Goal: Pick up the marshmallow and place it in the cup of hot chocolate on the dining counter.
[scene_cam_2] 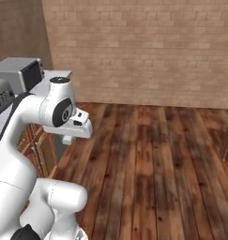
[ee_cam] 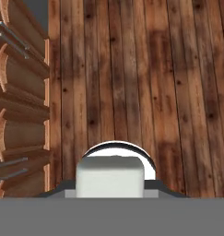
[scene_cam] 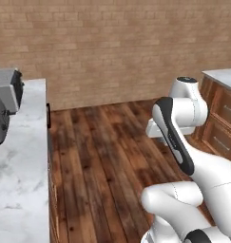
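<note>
hanging over the wooden floor (ee_cam: pixel 132 69) beside the cabinet drawers (ee_cam: pixel 21 92), my gripper (ee_cam: pixel 109 186) was clamped shut on the marshmallow (ee_cam: pixel 109 177), an off-white block held at the bottom of the hand view, above bare planks.

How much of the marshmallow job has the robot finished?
Done: the marshmallow looks picked up, pinched between the shut fingers. In hand: it hangs over the wooden floor, beside wooden drawers, so this looks like the carrying part. Left: getting to the cup of hot chocolate and dropping the marshmallow in.
</note>
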Motion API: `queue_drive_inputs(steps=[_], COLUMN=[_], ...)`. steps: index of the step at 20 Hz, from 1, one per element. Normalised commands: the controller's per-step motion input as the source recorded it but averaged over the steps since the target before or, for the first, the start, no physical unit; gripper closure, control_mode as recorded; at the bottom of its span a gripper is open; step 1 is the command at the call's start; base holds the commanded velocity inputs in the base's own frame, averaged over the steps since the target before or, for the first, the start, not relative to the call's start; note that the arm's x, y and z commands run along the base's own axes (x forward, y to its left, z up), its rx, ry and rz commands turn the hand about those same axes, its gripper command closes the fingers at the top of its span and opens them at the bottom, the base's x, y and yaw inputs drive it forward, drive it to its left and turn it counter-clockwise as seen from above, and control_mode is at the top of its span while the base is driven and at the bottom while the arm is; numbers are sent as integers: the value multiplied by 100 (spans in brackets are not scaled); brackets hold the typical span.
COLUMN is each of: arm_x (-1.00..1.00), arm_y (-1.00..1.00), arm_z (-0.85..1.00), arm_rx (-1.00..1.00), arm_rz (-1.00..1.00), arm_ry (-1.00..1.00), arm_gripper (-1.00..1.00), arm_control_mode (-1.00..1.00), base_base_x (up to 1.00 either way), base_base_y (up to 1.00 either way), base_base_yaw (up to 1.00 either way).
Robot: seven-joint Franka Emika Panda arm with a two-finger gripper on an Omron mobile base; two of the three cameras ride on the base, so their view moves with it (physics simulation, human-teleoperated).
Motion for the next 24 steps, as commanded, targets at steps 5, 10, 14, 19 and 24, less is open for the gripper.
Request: queue_drive_inputs(steps=[5,10,14,19,24], arm_x=[0,0,0,0,0], arm_y=[0,0,0,0,0], arm_z=[0,0,0,0,0], arm_rx=[0,0,0,0,0], arm_rz=[0,0,0,0,0], arm_ry=[0,0,0,0,0], arm_gripper=[100,100,100,100,100], arm_control_mode=[100,100,100,100,100], base_base_x=[100,100,100,61,69], base_base_y=[-8,-22,-31,-20,-1], base_base_yaw=[-8,-12,-23,-66,-67])
